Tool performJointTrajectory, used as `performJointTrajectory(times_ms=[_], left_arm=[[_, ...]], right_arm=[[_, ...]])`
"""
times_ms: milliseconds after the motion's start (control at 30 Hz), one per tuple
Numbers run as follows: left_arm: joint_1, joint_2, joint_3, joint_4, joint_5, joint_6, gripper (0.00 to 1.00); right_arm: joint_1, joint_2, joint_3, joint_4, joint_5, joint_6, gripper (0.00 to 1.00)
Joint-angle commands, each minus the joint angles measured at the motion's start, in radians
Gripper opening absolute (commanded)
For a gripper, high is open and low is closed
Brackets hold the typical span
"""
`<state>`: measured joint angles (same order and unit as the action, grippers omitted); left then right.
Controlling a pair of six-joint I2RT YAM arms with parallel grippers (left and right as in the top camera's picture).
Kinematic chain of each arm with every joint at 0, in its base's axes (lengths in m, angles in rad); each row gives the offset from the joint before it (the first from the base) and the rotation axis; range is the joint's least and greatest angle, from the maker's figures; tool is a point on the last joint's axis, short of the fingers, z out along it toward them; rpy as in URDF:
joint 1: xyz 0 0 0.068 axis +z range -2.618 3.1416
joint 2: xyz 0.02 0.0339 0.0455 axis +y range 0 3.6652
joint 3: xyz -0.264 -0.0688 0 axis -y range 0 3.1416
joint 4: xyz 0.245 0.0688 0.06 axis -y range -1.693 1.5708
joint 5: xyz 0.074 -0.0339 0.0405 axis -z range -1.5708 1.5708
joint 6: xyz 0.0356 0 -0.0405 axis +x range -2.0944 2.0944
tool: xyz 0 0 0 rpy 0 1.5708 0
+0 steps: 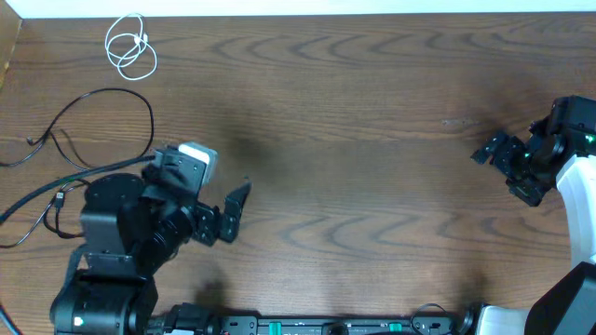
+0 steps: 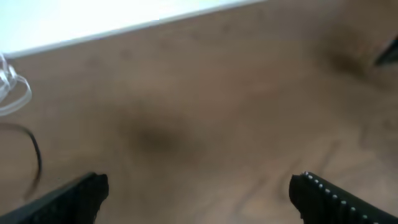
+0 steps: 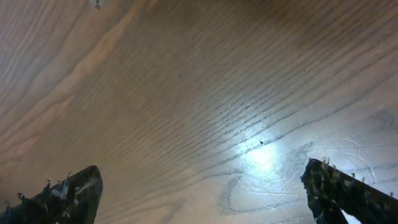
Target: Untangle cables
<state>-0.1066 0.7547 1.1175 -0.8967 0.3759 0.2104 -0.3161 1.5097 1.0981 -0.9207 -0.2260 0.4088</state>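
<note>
The white cable [image 1: 130, 46] lies coiled in small loops at the table's far left corner. One black cable [image 1: 102, 116] forms a wide loop at the left, apart from the white one. A second black cable [image 1: 42, 207] with a small plug runs along the left edge beside my left arm. My left gripper [image 1: 233, 212] is open and empty over bare wood, to the right of the cables. The left wrist view shows its open jaws [image 2: 199, 193], part of the white cable [image 2: 12, 93] and a black cable arc [image 2: 34, 155]. My right gripper [image 1: 500, 163] is open and empty at the far right; its jaws [image 3: 202, 193] are over bare wood.
The wooden table [image 1: 354, 121] has a white strip along its far edge [image 1: 372, 7]. The arm bases and a fixture stand along the front edge [image 1: 307, 324].
</note>
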Motion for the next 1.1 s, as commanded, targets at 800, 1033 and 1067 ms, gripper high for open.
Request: performJointTrajectory(times_ms=[800,1033,1067], left_arm=[[-0.001,-0.288,-0.358,0.165,-0.002,-0.071,0.98],[-0.001,-0.485,-0.587,0.423,-0.113,-0.224,0.98],[-0.001,-0.503,-0.612,0.443,-0.136,-0.25,0.98]], right_arm=[[-0.004,-0.011,0.005,0.001,0.008,-0.013,0.99],[-0.004,-0.011,0.005,0.001,0.008,-0.013,0.99],[-0.004,-0.011,0.005,0.001,0.008,-0.013,0.99]])
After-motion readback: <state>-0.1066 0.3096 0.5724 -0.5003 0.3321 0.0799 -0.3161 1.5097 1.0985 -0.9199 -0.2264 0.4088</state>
